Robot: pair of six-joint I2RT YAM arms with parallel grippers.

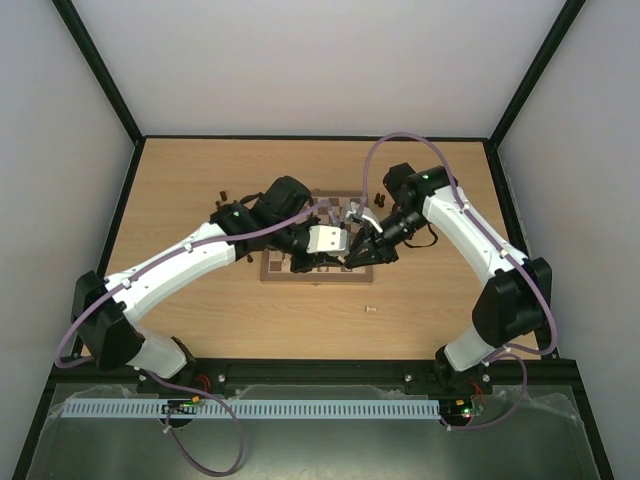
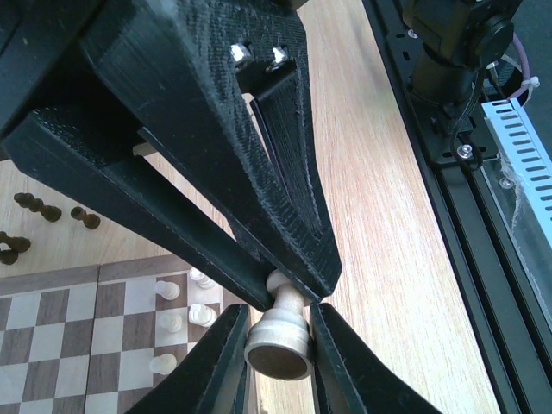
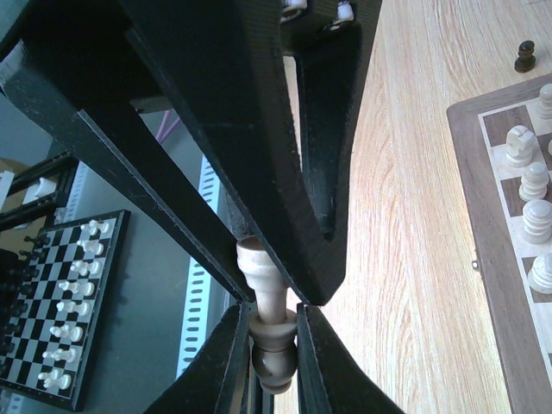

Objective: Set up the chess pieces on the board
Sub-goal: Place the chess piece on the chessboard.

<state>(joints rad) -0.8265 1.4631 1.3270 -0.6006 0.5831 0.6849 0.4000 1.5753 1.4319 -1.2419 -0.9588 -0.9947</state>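
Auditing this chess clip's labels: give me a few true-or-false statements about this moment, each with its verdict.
1. The left gripper and the right gripper both grip one pale chess piece, one at each end. True.
2. The gripped piece is dark brown. False: it is pale cream.
3. Pale pieces already stand on the board. True.
4. Every dark piece is on the board. False: several dark pieces stand on the tabletop beyond the board's rim.
5. The grippers meet at the table's far edge, well off the board. False: in the top view they meet over the board's near part.
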